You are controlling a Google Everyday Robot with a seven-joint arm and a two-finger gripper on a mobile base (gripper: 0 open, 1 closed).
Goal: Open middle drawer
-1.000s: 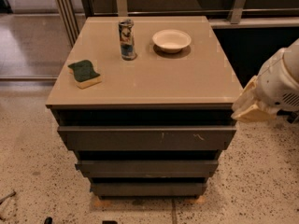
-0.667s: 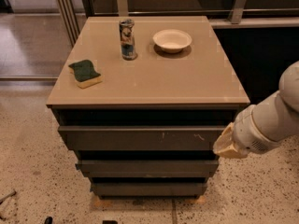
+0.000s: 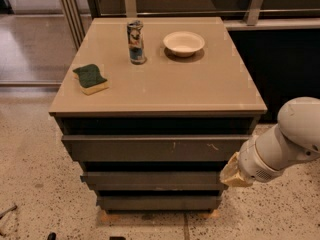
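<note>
The middle drawer point(image 3: 150, 180) is a plain dark grey-brown strip, shut, between the wide scratched top drawer front point(image 3: 155, 148) and the shortest bottom front point(image 3: 157, 202). My gripper point(image 3: 231, 174) shows as a tan tip on the white arm point(image 3: 287, 141), at the right end of the middle drawer front, close to or touching its right edge.
On the tan cabinet top point(image 3: 200, 84) stand a can point(image 3: 135, 42), a white bowl point(image 3: 183, 43) and a green and yellow sponge point(image 3: 91, 78). A dark counter with metal rails runs behind. Speckled floor lies to the left and in front.
The arm has moved down and left, from beside the cabinet top's right edge to the right end of the middle drawer. The drawers have not moved.
</note>
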